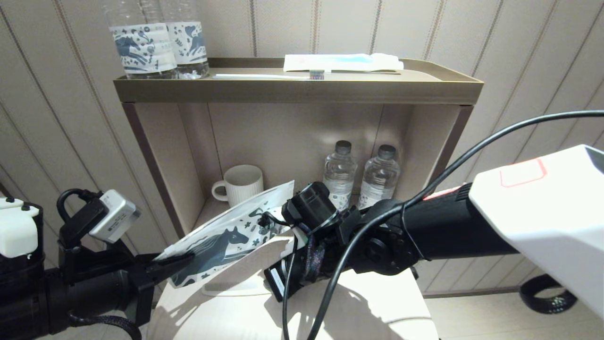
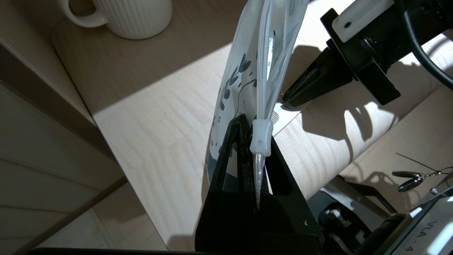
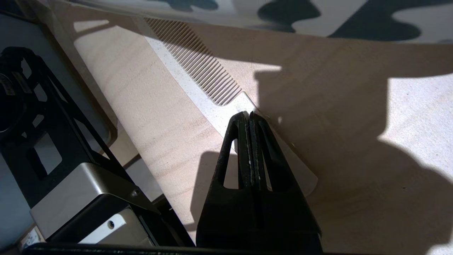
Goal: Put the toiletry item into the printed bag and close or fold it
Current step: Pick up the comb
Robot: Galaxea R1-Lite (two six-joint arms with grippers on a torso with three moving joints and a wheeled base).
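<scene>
The printed bag (image 1: 226, 241), a white pouch with a dark blue horse, hangs slanted above the light wooden table (image 1: 368, 307). My left gripper (image 1: 181, 259) is shut on its lower zip end. In the left wrist view the white zip slider (image 2: 261, 139) sits right at the left gripper (image 2: 253, 122). The toiletry item, a flat white comb (image 3: 205, 102), lies on the table beneath the bag (image 3: 283, 10). My right gripper (image 3: 249, 114) is shut with nothing between its fingers, its tips down on the comb's handle. The head view hides those fingers behind the right wrist.
Behind the table stands a brown shelf unit (image 1: 297, 89). On top are two labelled bottles (image 1: 155, 42), a toothbrush (image 1: 269, 75) and a white-and-blue packet (image 1: 344, 61). Its niche holds a white mug (image 1: 240, 184) and two small bottles (image 1: 361, 174).
</scene>
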